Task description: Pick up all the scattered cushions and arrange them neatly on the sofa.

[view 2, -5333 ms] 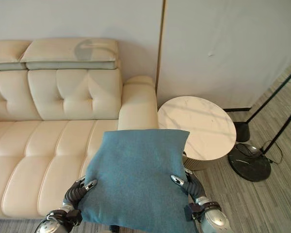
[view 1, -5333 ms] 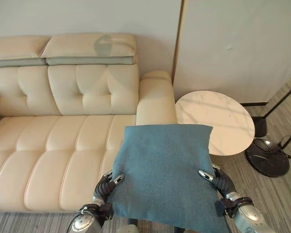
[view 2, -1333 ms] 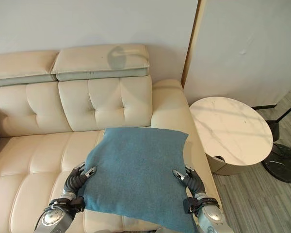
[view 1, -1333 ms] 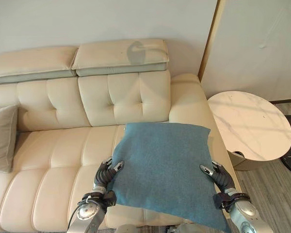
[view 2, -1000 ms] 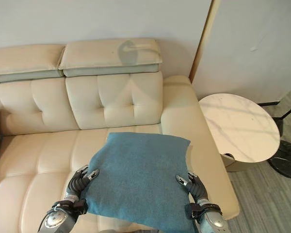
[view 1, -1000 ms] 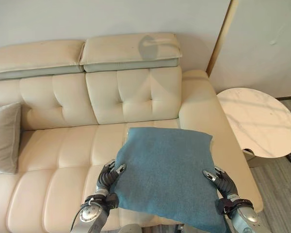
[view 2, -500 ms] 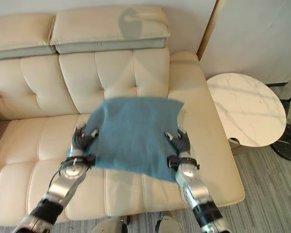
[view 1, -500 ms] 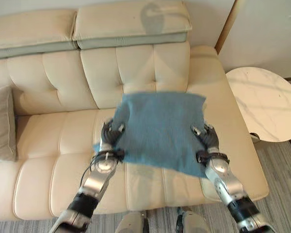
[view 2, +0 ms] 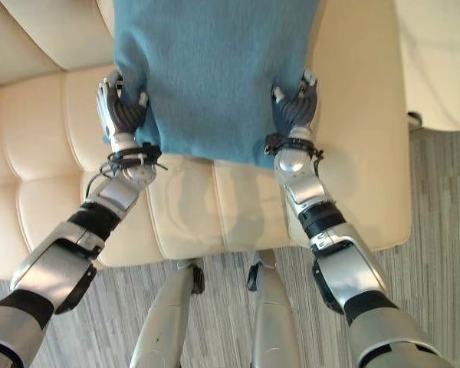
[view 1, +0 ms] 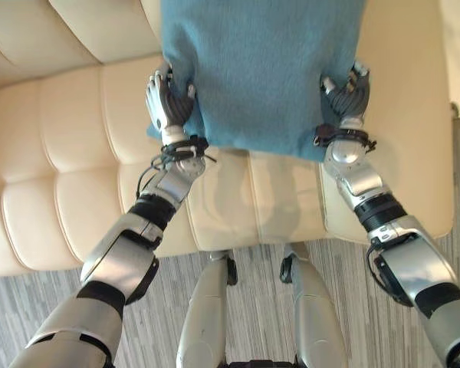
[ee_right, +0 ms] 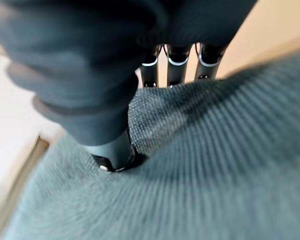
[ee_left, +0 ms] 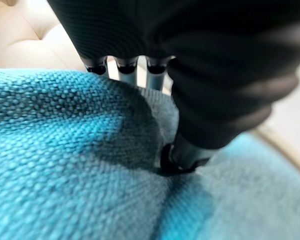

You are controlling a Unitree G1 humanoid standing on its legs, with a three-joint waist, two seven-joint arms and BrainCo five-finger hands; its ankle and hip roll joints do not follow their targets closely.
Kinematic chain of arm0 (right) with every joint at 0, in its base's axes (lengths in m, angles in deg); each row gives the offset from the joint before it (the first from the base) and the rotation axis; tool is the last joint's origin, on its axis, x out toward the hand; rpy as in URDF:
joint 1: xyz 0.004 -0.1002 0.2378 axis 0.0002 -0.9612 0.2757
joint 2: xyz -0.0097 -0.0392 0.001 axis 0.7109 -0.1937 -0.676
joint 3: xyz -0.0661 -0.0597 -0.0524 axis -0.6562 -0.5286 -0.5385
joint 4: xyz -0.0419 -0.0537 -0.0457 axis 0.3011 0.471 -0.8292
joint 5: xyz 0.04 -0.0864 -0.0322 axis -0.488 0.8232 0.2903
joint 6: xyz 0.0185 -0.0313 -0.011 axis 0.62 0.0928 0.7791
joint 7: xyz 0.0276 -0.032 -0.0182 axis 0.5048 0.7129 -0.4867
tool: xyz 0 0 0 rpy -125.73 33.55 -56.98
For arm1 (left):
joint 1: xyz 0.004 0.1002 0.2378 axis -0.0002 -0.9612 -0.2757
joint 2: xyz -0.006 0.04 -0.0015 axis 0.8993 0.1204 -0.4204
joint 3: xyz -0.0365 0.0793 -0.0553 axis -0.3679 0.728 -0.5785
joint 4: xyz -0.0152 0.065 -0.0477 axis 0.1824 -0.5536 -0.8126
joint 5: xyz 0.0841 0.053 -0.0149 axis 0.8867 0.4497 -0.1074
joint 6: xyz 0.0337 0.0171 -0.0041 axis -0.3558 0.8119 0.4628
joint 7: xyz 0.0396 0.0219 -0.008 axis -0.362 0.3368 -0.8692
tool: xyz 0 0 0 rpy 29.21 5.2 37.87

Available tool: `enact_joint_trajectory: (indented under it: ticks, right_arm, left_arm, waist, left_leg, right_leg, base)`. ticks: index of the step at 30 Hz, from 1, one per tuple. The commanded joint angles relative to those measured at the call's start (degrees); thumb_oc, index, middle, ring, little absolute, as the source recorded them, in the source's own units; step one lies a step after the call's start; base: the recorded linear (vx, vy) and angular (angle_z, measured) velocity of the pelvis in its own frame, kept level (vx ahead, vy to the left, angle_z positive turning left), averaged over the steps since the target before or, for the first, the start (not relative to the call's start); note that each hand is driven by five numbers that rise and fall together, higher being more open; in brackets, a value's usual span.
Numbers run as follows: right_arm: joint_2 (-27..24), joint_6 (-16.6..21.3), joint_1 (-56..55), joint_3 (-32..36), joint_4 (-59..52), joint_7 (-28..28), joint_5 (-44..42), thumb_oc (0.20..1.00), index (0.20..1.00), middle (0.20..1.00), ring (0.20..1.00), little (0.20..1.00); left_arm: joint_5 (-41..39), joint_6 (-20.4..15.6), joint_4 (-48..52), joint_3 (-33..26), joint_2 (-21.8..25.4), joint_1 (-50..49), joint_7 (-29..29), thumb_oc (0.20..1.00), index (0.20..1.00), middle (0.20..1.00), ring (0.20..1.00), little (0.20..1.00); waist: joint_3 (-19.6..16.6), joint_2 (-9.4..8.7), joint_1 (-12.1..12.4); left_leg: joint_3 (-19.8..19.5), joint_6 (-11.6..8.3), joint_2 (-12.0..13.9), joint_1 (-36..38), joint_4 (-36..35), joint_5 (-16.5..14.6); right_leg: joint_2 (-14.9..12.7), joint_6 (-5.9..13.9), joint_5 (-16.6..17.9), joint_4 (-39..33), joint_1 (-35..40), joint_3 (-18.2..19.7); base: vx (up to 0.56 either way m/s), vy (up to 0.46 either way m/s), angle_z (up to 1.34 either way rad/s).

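Fingers on both sides are pinching the teal cushion (view 1: 261, 69) by its edges: left hand (view 1: 167, 103) and right hand (view 1: 346, 96), thumbs on top, fingers tucked underneath. It's held just above the cream sofa (view 1: 61, 153) seat, near the armrest (view 1: 402, 115) end.

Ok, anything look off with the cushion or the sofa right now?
Nothing stands out. The blue cushion is held over the cream sofa, pinched at its sides by the left hand and right hand. No tear, stain or sag shows.
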Motion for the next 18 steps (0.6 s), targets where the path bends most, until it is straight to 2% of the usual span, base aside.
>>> enact_joint_trajectory:
  ticks: [1, 4, 7, 8, 9, 11, 12, 16, 18]
  right_arm:
    - [-0.23, 4.38, 10.11, -3.91, -1.12, -6.97, 11.13, 0.200, 0.200, 0.200, 0.200, 0.200]
    - [-2.38, 2.67, 14.15, -6.63, 1.36, -8.93, 14.76, 0.200, 0.200, 0.200, 0.200, 0.200]
    - [-2.99, 1.22, 15.51, -8.35, 3.18, -8.86, 16.66, 0.200, 0.200, 0.200, 0.200, 0.200]
    - [-3.03, 0.22, 15.59, -10.61, 6.10, -6.55, 16.89, 0.507, 0.507, 0.507, 0.507, 0.507]
    - [-2.71, -0.60, 15.62, -11.75, 8.30, -5.68, 17.26, 1.000, 1.000, 1.000, 1.000, 1.000]
    - [-2.21, -1.30, 15.51, -13.00, 10.68, -4.46, 17.45, 1.000, 1.000, 1.000, 1.000, 1.000]
    - [-1.01, -2.08, 14.06, -14.31, 15.31, -0.92, 16.82, 1.000, 1.000, 1.000, 1.000, 1.000]
    - [0.83, -1.87, 9.43, -12.21, 17.72, 0.23, 14.74, 1.000, 1.000, 1.000, 1.000, 1.000]
    - [3.24, -1.55, 1.97, -7.45, 18.28, -0.39, 13.13, 1.000, 1.000, 1.000, 1.000, 1.000]
  left_arm:
    - [8.50, -0.49, -1.21, 2.61, 5.81, 9.21, -5.66, 0.200, 0.200, 0.200, 0.200, 0.200]
    - [9.72, 1.08, -5.65, 5.02, 8.48, 13.10, -5.44, 0.200, 0.200, 0.200, 0.200, 0.200]
    - [9.07, 1.03, -7.91, 4.85, 9.21, 13.89, -5.25, 0.200, 0.200, 0.200, 0.200, 0.200]
    - [7.99, 0.97, -10.90, 4.84, 9.83, 13.12, -4.36, 0.366, 0.366, 0.366, 0.366, 0.366]
    - [7.04, 0.91, -12.38, 4.50, 9.54, 12.36, -3.36, 1.000, 1.000, 1.000, 1.000, 1.000]
    - [5.93, 0.52, -14.23, 4.00, 9.15, 11.55, -2.18, 1.000, 1.000, 1.000, 1.000, 1.000]
    - [3.48, 0.08, -18.56, 3.03, 8.06, 10.03, 0.56, 1.000, 1.000, 1.000, 1.000, 1.000]
    - [1.45, -0.51, -20.85, 0.61, 5.90, 4.98, 2.50, 1.000, 1.000, 1.000, 1.000, 1.000]
    - [-0.50, -1.75, -21.05, -2.73, 2.99, -2.34, 4.69, 1.000, 1.000, 1.000, 1.000, 1.000]
  waist:
    - [-6.11, -0.47, -0.09]
    - [-5.84, -0.78, -0.31]
    - [-6.16, -1.13, -0.49]
    - [-6.29, -1.55, -0.60]
    - [-6.40, -1.72, -0.64]
    - [-6.46, -1.91, -0.67]
    - [-6.87, -2.29, -1.04]
    - [-6.93, -2.55, -1.11]
    - [-6.63, -2.27, -0.92]
  left_leg:
    - [-4.27, -0.16, -0.56, -3.83, 8.48, -7.90]
    - [-4.22, 0.04, -0.59, -6.65, 9.47, -8.20]
    - [-4.14, 0.06, -0.64, -7.56, 9.52, -8.33]
    - [-3.94, -0.04, -0.58, -7.34, 9.14, -8.42]
    - [-3.98, -0.02, -0.63, -7.17, 9.04, -8.38]
    - [-3.86, -0.10, -0.67, -6.90, 8.84, -8.32]
    - [-3.97, -0.23, -0.80, -6.28, 8.41, -8.09]
    - [-3.95, -0.30, -1.03, -3.92, 7.48, -8.00]
    - [-3.81, -0.46, -1.13, -0.17, 5.26, -7.55]
  right_leg:
    - [-2.16, 3.69, -13.15, 8.39, -0.66, 3.11]
    - [-1.90, 3.71, -13.09, 9.00, -3.66, 3.73]
    - [-1.68, 3.74, -12.89, 8.72, -4.64, 3.86]
    - [-1.54, 3.79, -12.75, 8.20, -4.33, 3.83]
    - [-1.50, 3.70, -12.72, 8.12, -4.24, 3.86]
    - [-1.50, 3.73, -12.66, 7.91, -3.95, 3.74]
    - [-1.44, 3.57, -12.48, 7.60, -3.35, 3.62]
    - [-1.43, 3.42, -12.21, 6.82, -1.33, 3.32]
    - [-1.48, 3.45, -11.86, 4.89, 2.62, 2.62]
  base:
    - [0.02, 0.013, 0.04]
    - [0.04, 0.005, -0.02]
    - [0.04, 0.000, -0.01]
    - [0.03, -0.020, 0.01]
    - [0.00, 0.000, 0.00]
    - [0.00, 0.000, 0.00]
    - [0.00, 0.000, 0.00]
    - [0.00, -0.011, -0.01]
    - [0.01, -0.007, -0.05]
